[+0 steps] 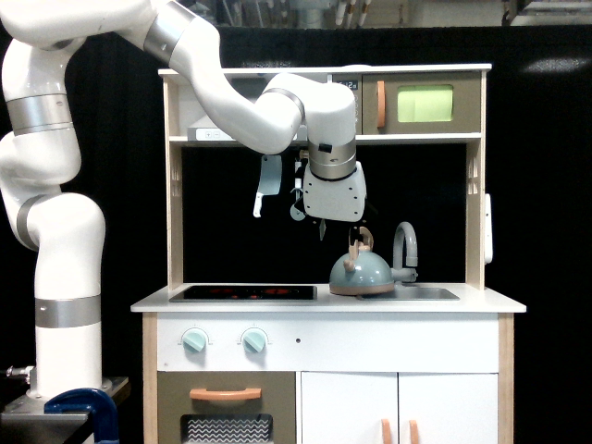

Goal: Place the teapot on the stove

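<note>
Teapot (362, 274) mid-frame by sink edge, faucet (404, 248) right beside. Gripper (338, 225) just above handle, grip unclear. Stove (243, 292) left, bare.

From my seat I see the white toy kitchen (481, 301) filling the frame, its grey faucet (404, 248) curving over the sink (421, 293) near the counter's right edge. On the top shelf's right end sits a toy microwave (421, 103) with a green window. Utensils (269, 181) hang under the shelf. Two mint knobs (224, 340) sit on the front panel above an oven door with an orange handle (226, 394). A blue clamp (79, 407) shows at the lower left.
</note>
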`<state>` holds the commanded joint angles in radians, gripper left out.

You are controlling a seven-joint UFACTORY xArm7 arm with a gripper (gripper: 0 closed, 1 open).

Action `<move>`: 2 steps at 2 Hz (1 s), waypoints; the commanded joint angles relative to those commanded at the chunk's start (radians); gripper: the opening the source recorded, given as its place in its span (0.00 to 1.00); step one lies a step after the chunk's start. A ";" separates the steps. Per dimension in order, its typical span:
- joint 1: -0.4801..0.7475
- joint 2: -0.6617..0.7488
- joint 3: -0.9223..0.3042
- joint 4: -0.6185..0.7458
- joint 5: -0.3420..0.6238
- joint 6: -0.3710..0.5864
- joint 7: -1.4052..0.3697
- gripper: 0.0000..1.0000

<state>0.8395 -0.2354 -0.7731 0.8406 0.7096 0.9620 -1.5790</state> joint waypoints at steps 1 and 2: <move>0.010 -0.006 0.024 -0.012 0.070 -0.008 -0.027 1.00; 0.003 -0.022 0.096 -0.046 0.081 -0.106 0.066 1.00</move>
<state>0.8422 -0.2571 -0.6775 0.7945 0.7910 0.8556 -1.5132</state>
